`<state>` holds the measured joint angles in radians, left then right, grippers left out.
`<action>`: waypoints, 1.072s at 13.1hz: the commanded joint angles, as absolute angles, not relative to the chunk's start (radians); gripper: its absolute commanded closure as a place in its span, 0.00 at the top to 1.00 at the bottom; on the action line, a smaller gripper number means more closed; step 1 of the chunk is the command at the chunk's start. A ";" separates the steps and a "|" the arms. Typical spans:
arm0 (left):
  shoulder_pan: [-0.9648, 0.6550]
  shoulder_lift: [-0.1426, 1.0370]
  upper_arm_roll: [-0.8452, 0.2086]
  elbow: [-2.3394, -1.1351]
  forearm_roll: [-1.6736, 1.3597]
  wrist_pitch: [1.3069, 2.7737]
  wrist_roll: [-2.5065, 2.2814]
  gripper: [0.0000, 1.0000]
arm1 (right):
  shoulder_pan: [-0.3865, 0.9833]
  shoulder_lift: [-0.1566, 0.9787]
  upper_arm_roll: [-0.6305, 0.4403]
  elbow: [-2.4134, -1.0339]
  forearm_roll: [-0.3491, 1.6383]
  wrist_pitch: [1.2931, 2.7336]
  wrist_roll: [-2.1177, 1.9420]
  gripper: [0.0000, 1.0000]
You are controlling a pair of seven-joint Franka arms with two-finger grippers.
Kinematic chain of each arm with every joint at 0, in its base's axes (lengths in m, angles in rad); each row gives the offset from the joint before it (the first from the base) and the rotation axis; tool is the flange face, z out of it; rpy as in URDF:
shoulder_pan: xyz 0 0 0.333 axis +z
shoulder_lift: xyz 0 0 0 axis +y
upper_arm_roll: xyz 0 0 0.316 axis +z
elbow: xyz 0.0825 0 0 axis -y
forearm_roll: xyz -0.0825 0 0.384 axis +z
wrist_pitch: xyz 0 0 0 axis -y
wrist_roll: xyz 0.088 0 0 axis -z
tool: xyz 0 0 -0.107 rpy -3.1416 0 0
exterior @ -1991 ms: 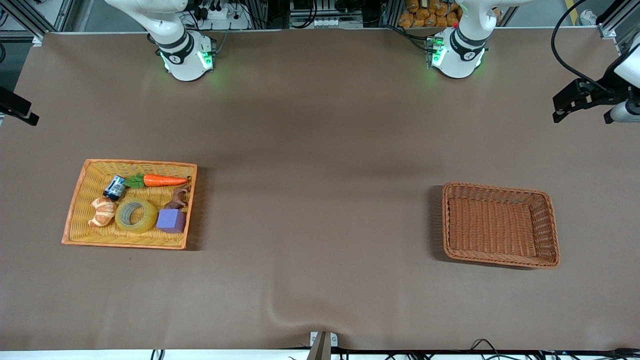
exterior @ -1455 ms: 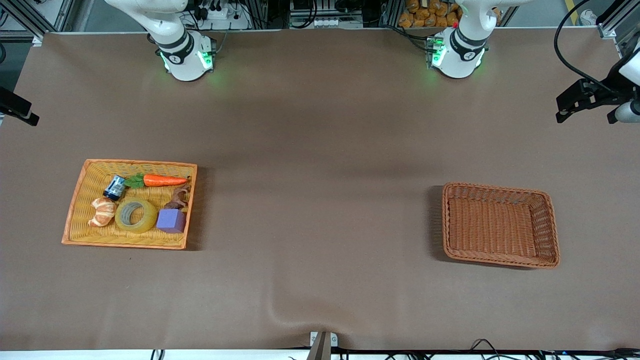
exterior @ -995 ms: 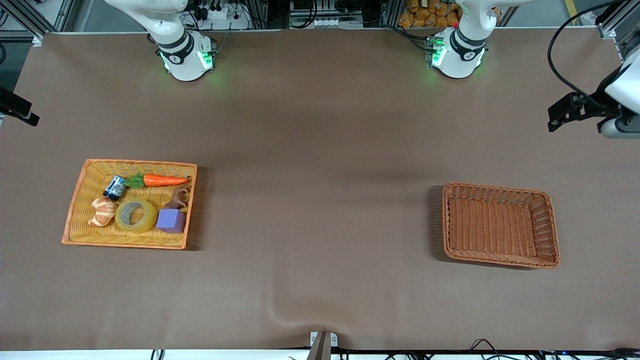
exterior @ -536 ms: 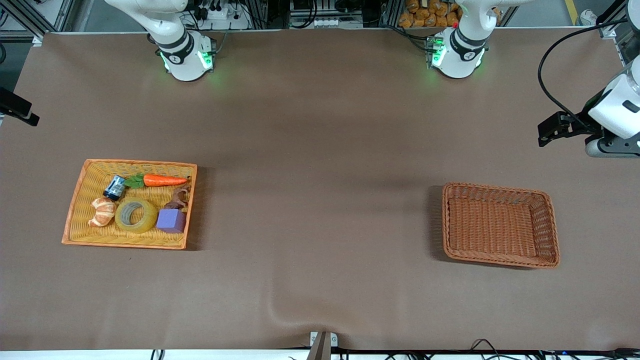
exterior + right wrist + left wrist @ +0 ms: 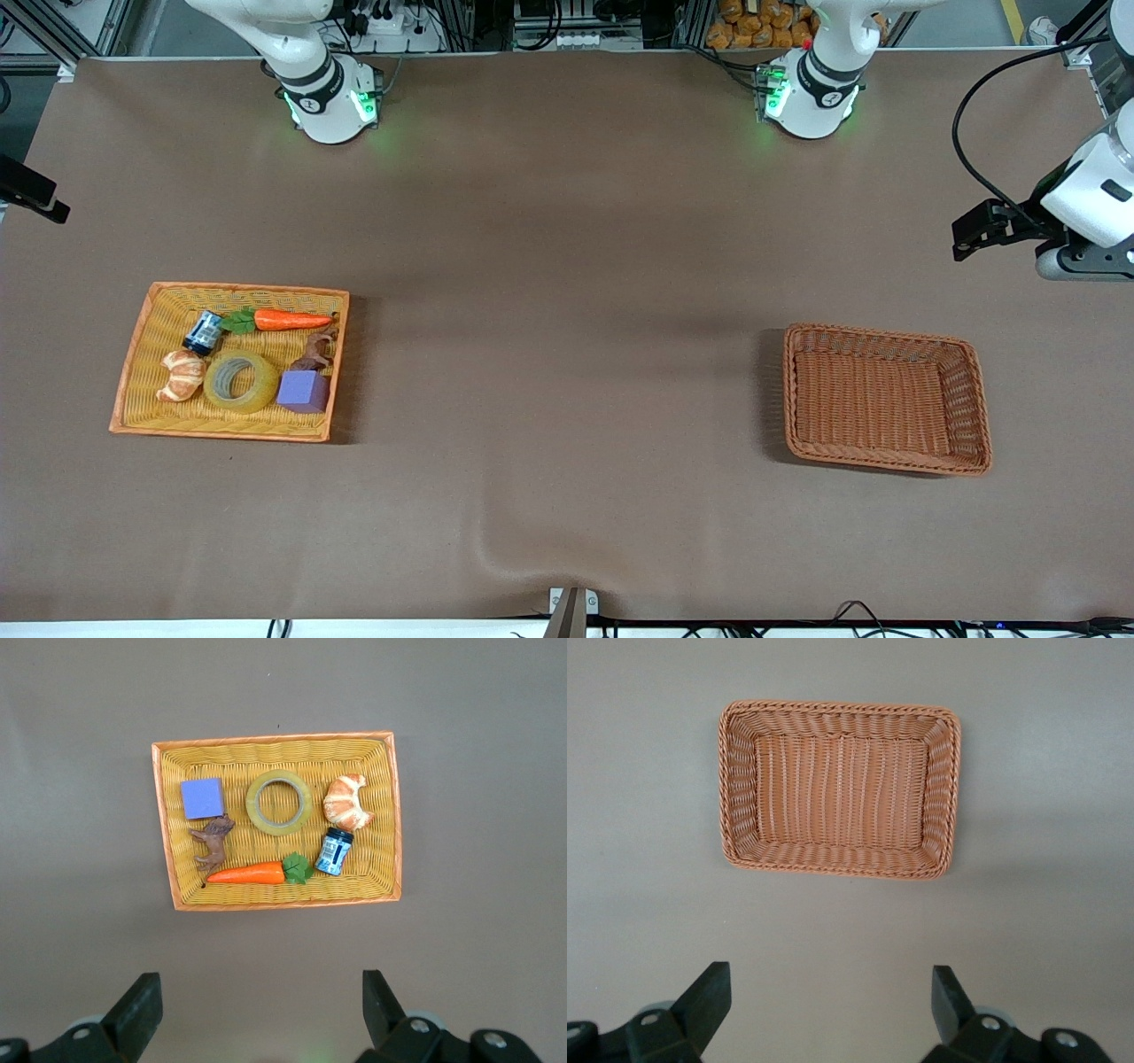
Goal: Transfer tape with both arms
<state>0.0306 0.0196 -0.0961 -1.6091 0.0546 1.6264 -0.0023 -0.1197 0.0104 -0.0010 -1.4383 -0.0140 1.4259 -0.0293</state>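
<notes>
The tape (image 5: 266, 387) is a yellowish ring lying flat in the yellow tray (image 5: 230, 432) toward the right arm's end of the table. It also shows in the right wrist view (image 5: 253, 804). My right gripper (image 5: 260, 1010) is open and empty, high above the table beside the tray. My left gripper (image 5: 830, 1005) is open and empty, high above the table beside the empty brown basket (image 5: 842, 870). The left arm's hand (image 5: 1085, 235) shows at the edge of the front view.
In the tray with the tape lie a croissant (image 5: 182, 375), a carrot (image 5: 291, 320), a purple cube (image 5: 303, 391), a small can (image 5: 203, 332) and a brown toy animal (image 5: 314, 350). The brown basket (image 5: 886, 461) stands toward the left arm's end.
The left arm's hand has swung lower in the front view and turned, at the left arm's end of the table. The things in the tray have not moved.
</notes>
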 commanded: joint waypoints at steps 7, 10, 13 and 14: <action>0.049 -0.045 -0.095 -1.605 0.044 1.618 0.011 1.00 | -0.126 0.015 0.006 -1.427 -0.014 1.424 -0.025 1.00; 0.055 -0.052 -0.100 -1.608 0.043 1.603 0.002 1.00 | -0.124 0.017 0.006 -1.427 -0.014 1.424 -0.025 1.00; 0.055 -0.046 -0.100 -1.608 0.040 1.606 -0.002 1.00 | -0.123 0.023 0.006 -1.427 -0.014 1.425 -0.025 1.00; 0.055 -0.046 -0.100 -1.606 0.040 1.606 -0.002 1.00 | -0.123 0.025 0.006 -1.427 -0.015 1.425 -0.025 1.00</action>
<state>0.0439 -0.0381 -0.0920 -1.6061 0.0546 1.6169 -0.0023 -0.1196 0.0127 0.0004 -1.4383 -0.0140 1.4262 -0.0294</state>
